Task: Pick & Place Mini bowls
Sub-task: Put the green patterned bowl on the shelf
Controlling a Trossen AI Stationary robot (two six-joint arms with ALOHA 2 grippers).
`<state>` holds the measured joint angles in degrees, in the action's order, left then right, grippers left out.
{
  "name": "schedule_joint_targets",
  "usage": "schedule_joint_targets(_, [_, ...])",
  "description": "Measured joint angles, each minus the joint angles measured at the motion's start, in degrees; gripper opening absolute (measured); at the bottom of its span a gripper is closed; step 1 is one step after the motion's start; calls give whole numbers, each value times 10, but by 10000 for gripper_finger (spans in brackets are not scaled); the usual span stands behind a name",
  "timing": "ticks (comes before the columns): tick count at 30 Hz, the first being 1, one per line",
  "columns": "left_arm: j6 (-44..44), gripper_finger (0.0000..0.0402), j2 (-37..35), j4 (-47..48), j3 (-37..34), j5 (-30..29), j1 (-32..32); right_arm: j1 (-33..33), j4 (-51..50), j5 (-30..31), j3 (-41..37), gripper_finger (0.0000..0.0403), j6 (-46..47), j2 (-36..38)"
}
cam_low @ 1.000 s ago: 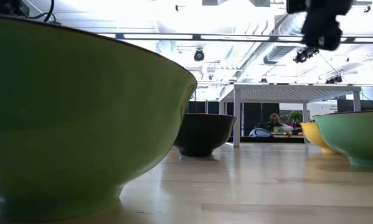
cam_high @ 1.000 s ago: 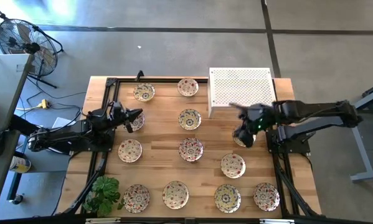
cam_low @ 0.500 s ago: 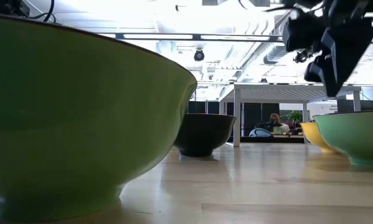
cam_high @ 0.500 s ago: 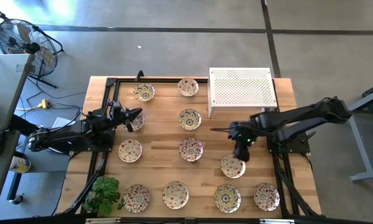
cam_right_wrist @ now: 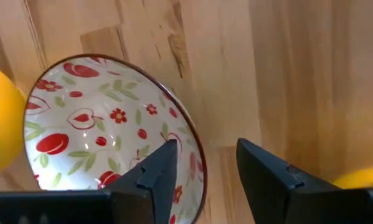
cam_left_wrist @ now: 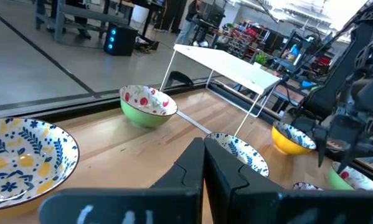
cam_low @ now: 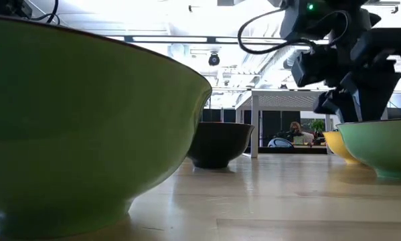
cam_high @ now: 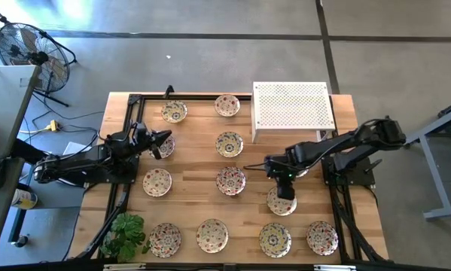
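Several mini bowls with floral patterns stand on their bases across the wooden table (cam_high: 195,203). My right gripper (cam_high: 283,190) is open and points steeply down over the far rim of a red-flowered bowl (cam_high: 281,202). In the right wrist view the gripper (cam_right_wrist: 205,149) straddles that bowl's (cam_right_wrist: 105,137) rim, one finger over the inside and one outside; no touch shows. My left gripper (cam_high: 165,141) is shut and lies level at the table's left, beside a bowl (cam_high: 163,148). Its fingers (cam_left_wrist: 203,168) hold nothing.
A white perforated stand (cam_high: 293,107) sits at the far right, just beyond my right arm. Black frame rails (cam_high: 127,188) run along the table's left and right sides. A green plant (cam_high: 124,233) stands at the near left corner. Other bowls (cam_high: 230,180) lie close by.
My right gripper has come down from beside the white stand, moving toward the table's near edge and a little left. It has tipped steeply downward and now hangs low over the red-flowered bowl. No bowl has moved.
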<state>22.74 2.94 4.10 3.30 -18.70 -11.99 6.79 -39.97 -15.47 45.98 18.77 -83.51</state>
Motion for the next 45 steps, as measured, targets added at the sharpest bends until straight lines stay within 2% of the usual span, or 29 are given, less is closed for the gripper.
schedule_joint_targets(6, [0, 0, 0, 0, -1, 0, 0, 7, 22, -18, 0, 107, -11, -34])
schedule_joint_targets(13, [0, 0, 0, -3, -1, -1, 0, 7, 19, -26, 0, 11, 0, -36])
schedule_joint_targets(17, [-1, 0, 0, -4, -1, -1, 0, 4, 30, -57, 0, 17, 26, -19])
schedule_joint_targets(20, [-1, 0, 0, -4, -1, -1, 0, 3, 36, -75, 0, 8, 45, 13])
schedule_joint_targets(24, [-2, 0, 0, -4, -1, -2, 0, -9, 19, -79, 3, 12, 109, 84])
schedule_joint_targets(28, [0, 0, 0, -5, -1, -3, 0, -36, 2, -54, 49, 6, 163, 171])
schedule_joint_targets(32, [0, 0, 0, -5, -1, -4, 0, -93, -32, 30, 139, 8, 176, 218])
schedule_joint_targets(36, [-1, 0, 0, -5, -1, -5, 0, -183, -110, 93, 267, 11, 170, 193])
schedule_joint_targets(40, [-2, 0, 0, -5, -2, -5, 0, -296, -184, 107, 392, 9, 125, 123])
schedule_joint_targets(45, [-2, 0, 0, -5, -2, -4, 0, -439, -263, 74, 501, 10, 88, 17])
